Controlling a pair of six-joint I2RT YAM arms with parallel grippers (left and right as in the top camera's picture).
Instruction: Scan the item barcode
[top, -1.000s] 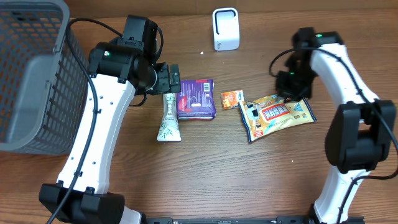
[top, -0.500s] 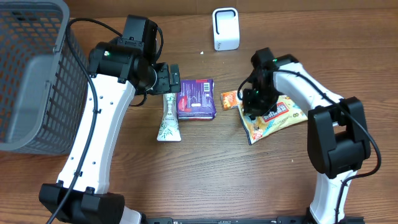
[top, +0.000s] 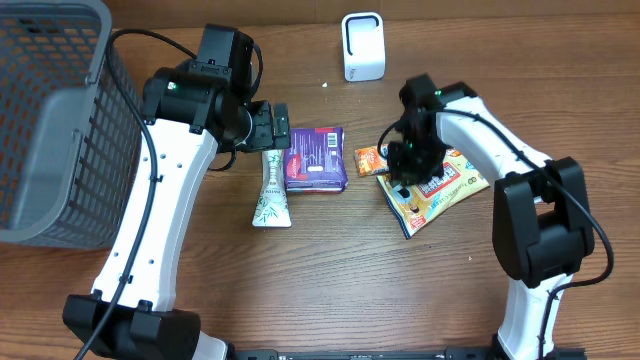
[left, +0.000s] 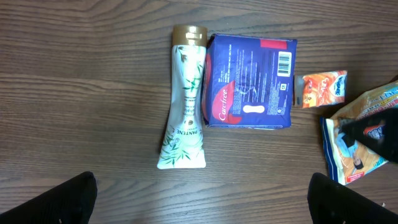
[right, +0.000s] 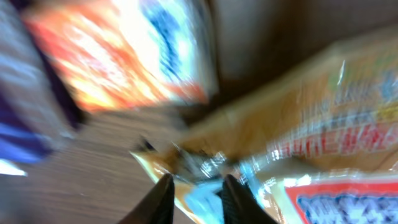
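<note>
The table (top: 330, 290) is brown wood.

From above, a grey basket (top: 45, 130) sits at the left edge. A white scanner (top: 362, 46) stands at the back. In the middle lie a tube (top: 272, 190), a purple pack (top: 316, 158), a small orange packet (top: 372, 159) and a yellow snack bag (top: 450, 185), which lies flat near the right side. The left gripper (top: 278, 125) hangs over the top of the tube. The right gripper (top: 400, 168) is down at the left end of the snack bag, just beside the orange packet.

The left wrist camera looks down on the tube, the pack, the packet and a corner of the bag. The left gripper's fingers are spread wide at the bottom corners, with nothing between them.

The right wrist picture is very blurry. The two fingertips (right: 163, 202) are close together at the bag's crinkly edge. I cannot tell if they pinch it.

I think the step is picking up the snack bag. Next, the right gripper needs a firm hold on the edge. Then it must lift the bag and turn its barcode to face the scanner.
</note>
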